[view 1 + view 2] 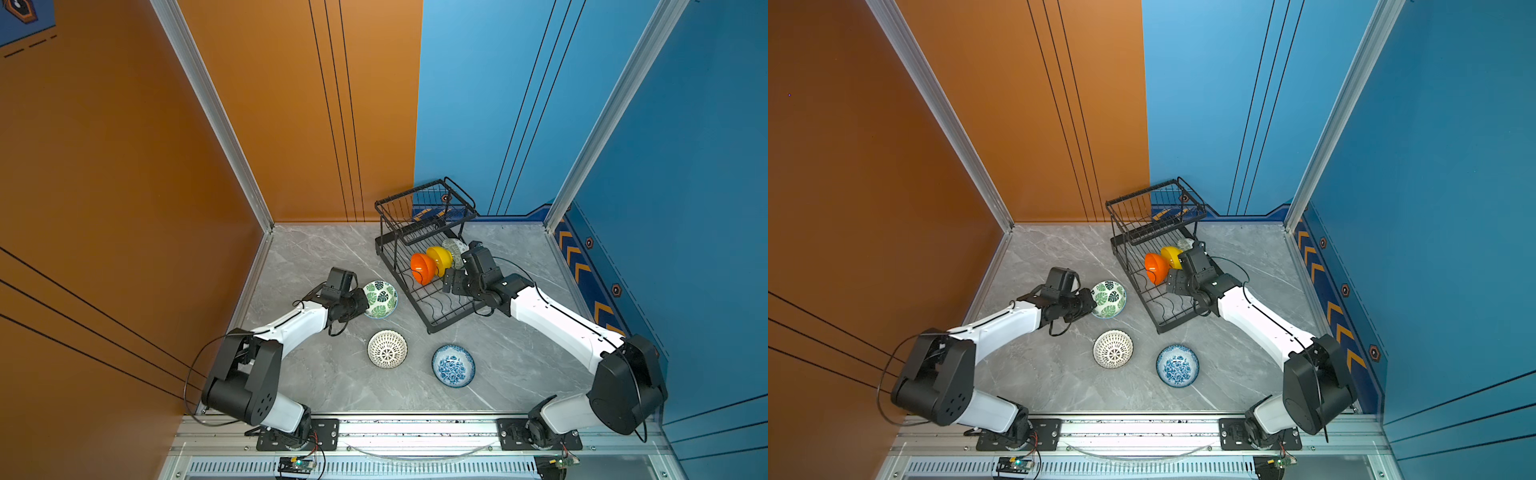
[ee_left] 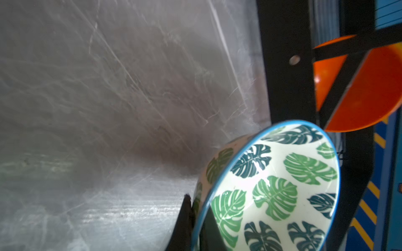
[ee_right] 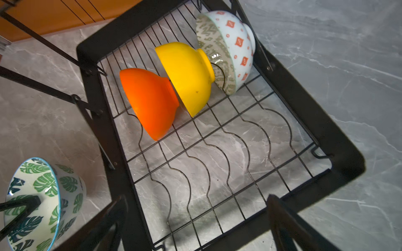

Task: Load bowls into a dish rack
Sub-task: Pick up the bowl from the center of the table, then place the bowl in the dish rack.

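Note:
The white bowl with green leaves (image 1: 381, 300) (image 3: 41, 202) is tilted just above the grey table just left of the dish rack (image 1: 431, 329). My left gripper (image 1: 366, 302) (image 2: 195, 210) is shut on its blue rim, one finger (image 2: 185, 219) outside and one inside. In the black wire rack (image 3: 335, 139) three bowls stand on edge in a row: orange (image 1: 423, 268) (image 3: 150, 102), yellow (image 1: 440, 255) (image 3: 187, 73) and pale grey-green patterned (image 1: 455, 247) (image 3: 228, 47). My right gripper (image 1: 451, 282) (image 3: 195, 208) hangs open over the rack's bare front slots, holding nothing.
A white lattice-patterned bowl (image 1: 387, 349) and a blue-and-white floral bowl (image 1: 453, 365) sit upright on the table in front of the rack. The rack's raised basket tier (image 1: 419, 216) stands at its far end. Orange and blue walls close the table in.

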Available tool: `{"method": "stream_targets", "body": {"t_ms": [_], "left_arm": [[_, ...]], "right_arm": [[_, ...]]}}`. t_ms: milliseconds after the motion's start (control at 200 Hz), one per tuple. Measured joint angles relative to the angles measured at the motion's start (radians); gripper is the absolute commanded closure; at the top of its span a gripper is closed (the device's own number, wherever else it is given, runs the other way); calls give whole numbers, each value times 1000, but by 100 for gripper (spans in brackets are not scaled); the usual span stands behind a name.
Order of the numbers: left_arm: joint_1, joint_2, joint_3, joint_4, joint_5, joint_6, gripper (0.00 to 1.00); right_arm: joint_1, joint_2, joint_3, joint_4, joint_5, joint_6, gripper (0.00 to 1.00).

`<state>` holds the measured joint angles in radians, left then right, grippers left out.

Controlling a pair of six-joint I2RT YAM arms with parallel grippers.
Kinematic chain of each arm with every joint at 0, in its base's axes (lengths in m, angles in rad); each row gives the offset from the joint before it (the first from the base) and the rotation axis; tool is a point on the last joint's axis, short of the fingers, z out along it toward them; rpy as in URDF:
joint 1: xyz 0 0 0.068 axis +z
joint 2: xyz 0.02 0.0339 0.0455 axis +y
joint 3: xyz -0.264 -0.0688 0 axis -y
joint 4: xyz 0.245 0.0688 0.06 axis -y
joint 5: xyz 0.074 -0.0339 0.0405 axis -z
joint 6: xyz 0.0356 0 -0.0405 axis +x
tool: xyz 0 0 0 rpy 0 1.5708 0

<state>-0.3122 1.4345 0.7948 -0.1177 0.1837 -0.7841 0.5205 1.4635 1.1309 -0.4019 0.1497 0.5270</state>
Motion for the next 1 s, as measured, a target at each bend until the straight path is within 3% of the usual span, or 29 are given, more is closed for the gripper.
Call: {"method": "stream_targets", "body": {"t_ms": [130,335,886,1001], "left_arm": [[-17,-85,-10,88,-16,-58,100],[-167,-107,4,203,-97,-107,100],[-373,71,137,347,-191,-152,100],[-398,92,167,355,-201,-152,100]], "right_arm": [[5,0,57,-19,-25,0,6],[72,-16,150,-61,-50,-15,16],[94,-117,133,-89,-105,-11,42],[89,-117,114,-93,-102,-11,53]]}}
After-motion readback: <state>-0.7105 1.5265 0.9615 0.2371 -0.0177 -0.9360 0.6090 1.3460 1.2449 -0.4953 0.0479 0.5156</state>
